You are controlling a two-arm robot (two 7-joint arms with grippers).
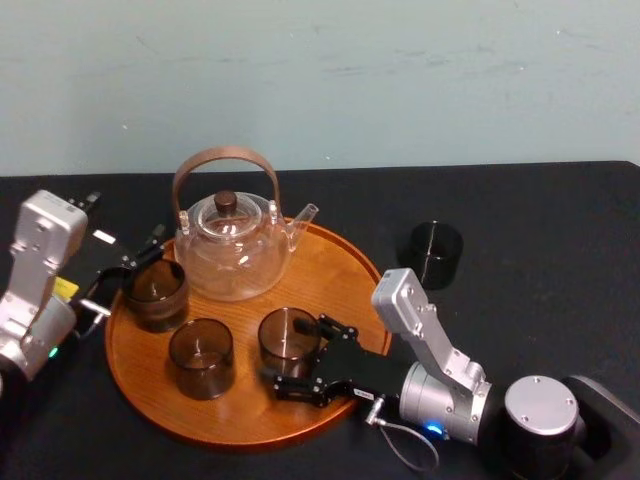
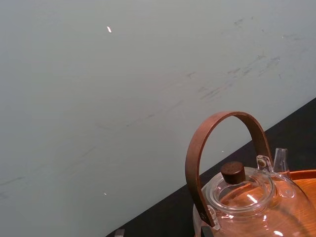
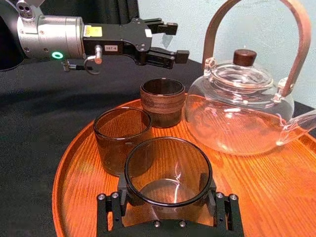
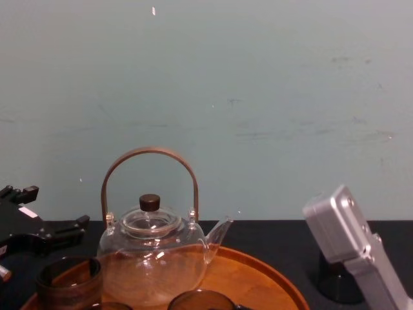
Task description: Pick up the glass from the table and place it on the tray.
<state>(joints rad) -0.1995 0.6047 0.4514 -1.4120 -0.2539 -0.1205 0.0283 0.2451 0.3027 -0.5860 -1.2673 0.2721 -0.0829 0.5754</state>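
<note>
Where my right gripper (image 1: 303,357) grips the glass (image 1: 283,335) on the tray (image 1: 340,270), lower centre
My left gripper (image 3: 176,40) hangs open, empty, mid-left; teapot (image 1: 232,250) upper centre.

a small white label (image 3: 112,48) on the left gripper (image 3: 175,42) carries dark print that looks like "107-4", the first characters uncertain. a yellow sticker (image 3: 94,31) on the same gripper has print too small to read.

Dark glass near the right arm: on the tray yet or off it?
Off: the dark glass stands upright on the table, right of the tray.
</note>
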